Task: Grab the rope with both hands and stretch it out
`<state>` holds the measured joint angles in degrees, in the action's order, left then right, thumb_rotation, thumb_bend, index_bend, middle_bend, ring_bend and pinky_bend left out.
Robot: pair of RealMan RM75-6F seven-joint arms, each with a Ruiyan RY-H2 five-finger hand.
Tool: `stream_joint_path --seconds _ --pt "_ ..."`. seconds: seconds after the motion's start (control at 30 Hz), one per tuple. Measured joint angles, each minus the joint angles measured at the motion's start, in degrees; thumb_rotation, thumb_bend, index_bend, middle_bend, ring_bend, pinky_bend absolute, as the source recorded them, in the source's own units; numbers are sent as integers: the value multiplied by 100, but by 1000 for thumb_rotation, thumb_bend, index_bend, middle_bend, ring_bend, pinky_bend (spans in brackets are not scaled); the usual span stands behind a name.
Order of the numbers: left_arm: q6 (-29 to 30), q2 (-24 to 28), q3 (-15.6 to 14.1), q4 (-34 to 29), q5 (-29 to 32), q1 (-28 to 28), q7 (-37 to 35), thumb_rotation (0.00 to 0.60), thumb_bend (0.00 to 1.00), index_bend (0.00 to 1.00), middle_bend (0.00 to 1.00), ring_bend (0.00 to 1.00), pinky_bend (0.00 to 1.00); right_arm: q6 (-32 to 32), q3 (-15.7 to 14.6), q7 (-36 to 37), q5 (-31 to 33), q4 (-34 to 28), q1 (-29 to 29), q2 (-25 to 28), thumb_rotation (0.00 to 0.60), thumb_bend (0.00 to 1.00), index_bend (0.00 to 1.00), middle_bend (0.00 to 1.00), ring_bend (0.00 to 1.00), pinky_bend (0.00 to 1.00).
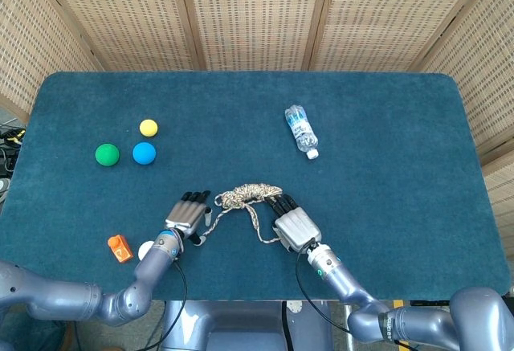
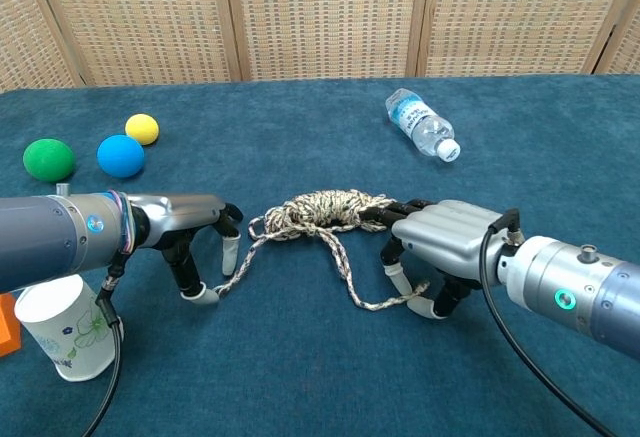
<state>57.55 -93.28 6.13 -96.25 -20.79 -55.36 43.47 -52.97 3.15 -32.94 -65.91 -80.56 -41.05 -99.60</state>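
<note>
while the rope point(image 2: 325, 213) lies bunched on the tabletop point(image 2: 300, 377), we flank it.
left robot hand point(image 2: 195, 232) at nine o'clock released, fingertips at its end; right robot hand point(image 2: 440, 242) at three o'clock, grasp unclear.

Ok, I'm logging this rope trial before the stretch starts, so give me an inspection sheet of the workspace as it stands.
Surface: table covered in dark teal cloth.
Job's things: rope bunched mid-table, loose ends trailing toward both hands, not stretched.
Clutter: green ball, blue ball, yellow ball; water bottle lying on its side; paper cup and orange object near the front left edge.
Hands: left hand fingertips down at one rope end; right hand over the other end, grip not clear.
Cables: black cable along the right forearm, another by the left wrist.
Surroundings: woven screen panels behind the table.
</note>
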Motion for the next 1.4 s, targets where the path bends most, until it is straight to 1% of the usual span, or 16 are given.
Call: stream_joint_path --seconds 0.27,0.43,0.67,0.87,1.0,1.13,1.27,1.33,1.4 --pt "46 -109 -87 87 -131 6 -67 600 296 522 0 0 0 13 -13 41 -23 27 12 -21 600 466 667 0 0 3" --pt "67 -159 -106 125 -128 -8 -65 600 340 549 0 0 0 17 -12 64 -38 43 16 -31 600 466 671 0 0 3" --pt "80 -247 -163 226 -194 -23 -31 600 340 548 0 0 0 16 -9 73 -32 39 30 -6 600 465 671 0 0 2" --pt "83 -287 -142 236 -171 -43 -28 600 345 559 0 0 0 15 -5 97 -42 23 40 24 600 465 671 0 0 3" --pt "67 -281 -153 238 -157 -60 5 600 377 566 0 0 0 15 -4 119 -59 17 44 31 600 466 671 0 0 3" --pt "107 -314 -159 258 -122 -85 57 600 388 572 0 0 0 15 -7 123 -76 11 45 35 600 466 672 0 0 2" --pt "109 -330 -142 256 -119 -92 52 600 429 585 0 0 0 19 -8 125 -79 16 46 24 600 466 672 0 0 3" --pt "133 -334 -138 254 -123 -97 61 600 470 586 0 0 0 22 -8 127 -79 23 47 18 600 466 674 0 0 3" --pt "163 -337 -142 251 -131 -105 91 600 534 595 0 0 0 27 -7 129 -77 30 47 8 600 465 679 0 0 3"
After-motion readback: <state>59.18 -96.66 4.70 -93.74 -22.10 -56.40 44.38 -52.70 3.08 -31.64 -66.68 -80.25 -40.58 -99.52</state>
